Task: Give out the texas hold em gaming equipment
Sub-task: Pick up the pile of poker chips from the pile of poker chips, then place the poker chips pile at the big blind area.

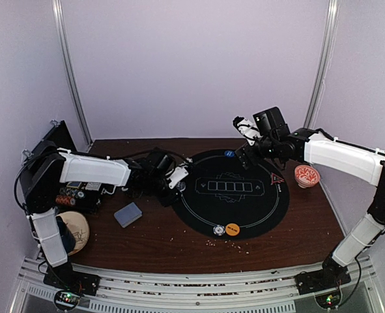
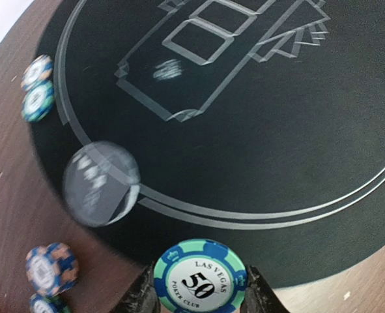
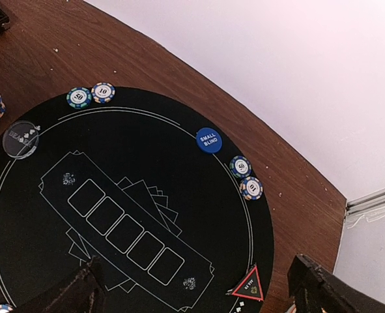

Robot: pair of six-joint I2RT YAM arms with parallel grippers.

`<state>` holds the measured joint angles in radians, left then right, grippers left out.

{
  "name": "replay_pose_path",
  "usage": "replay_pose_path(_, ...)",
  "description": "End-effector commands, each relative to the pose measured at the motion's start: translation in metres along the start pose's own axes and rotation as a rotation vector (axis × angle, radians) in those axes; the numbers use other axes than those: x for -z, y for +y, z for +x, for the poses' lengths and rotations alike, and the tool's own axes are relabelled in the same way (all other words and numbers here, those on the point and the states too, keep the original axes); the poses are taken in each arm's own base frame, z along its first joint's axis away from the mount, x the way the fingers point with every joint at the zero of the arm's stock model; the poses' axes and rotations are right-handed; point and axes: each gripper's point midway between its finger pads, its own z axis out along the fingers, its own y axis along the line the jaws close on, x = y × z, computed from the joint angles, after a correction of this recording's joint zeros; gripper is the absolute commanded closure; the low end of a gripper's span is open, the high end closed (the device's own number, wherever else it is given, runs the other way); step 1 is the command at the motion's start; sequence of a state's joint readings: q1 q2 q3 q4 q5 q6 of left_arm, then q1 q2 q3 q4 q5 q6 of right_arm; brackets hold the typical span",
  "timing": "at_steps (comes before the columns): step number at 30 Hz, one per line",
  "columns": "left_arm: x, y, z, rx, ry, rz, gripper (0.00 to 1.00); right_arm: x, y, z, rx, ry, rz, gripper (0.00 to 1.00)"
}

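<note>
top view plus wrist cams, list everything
mat: one, black, table centre
striped chips: six or more, teal-blue-white, mat's rim
held chip: one, teal, left end effector
blue disc: one, mat's far rim
orange disc: one, mat's near rim
clear disc: one, mat's left rim
triangle marker: one, red, mat's right
card deck: one, grey-blue, left of mat
bowl: one, red-and-white, right of mat
left end effector: shut on held chip
right end effector: open, above mat

Overhead and wrist views over mat (image 1: 244,210)
</note>
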<state>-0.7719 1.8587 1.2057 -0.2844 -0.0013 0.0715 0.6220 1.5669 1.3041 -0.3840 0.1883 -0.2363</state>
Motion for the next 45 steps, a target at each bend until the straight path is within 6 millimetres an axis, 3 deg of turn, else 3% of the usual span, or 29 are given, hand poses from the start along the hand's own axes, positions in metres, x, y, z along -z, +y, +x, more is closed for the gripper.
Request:
replay_pose_path(1,-0.017,-0.043,-0.028,-0.058,-0.043,0.002,0.72,0.005,-0.012,-0.004,-0.023,-0.023,0.042,0.00)
replay_pose_path(9,-0.041,-0.108,-0.034,-0.146,-0.022,0.061,0.72,0.010,-0.020,-0.007,-0.041,-0.037,0.048,0.00)
replay_pose_path(17,-0.047,-0.136,-0.028,-0.190,-0.004,0.096,0.72,0.012,-0.021,-0.008,-0.042,-0.044,0.048,0.00)
replay_pose_path(29,-0.037,-0.155,-0.001,-0.229,0.038,0.129,0.72,0.011,-0.020,-0.007,-0.038,-0.044,0.046,0.00)
replay_pose_path(38,-0.025,-0.169,0.002,-0.253,0.032,0.176,0.73,0.010,-0.021,-0.006,-0.033,-0.039,0.052,0.00)
replay_pose_path(45,-0.031,-0.174,0.004,-0.284,0.061,0.194,0.72,0.009,-0.021,-0.005,-0.033,-0.037,0.054,0.00)
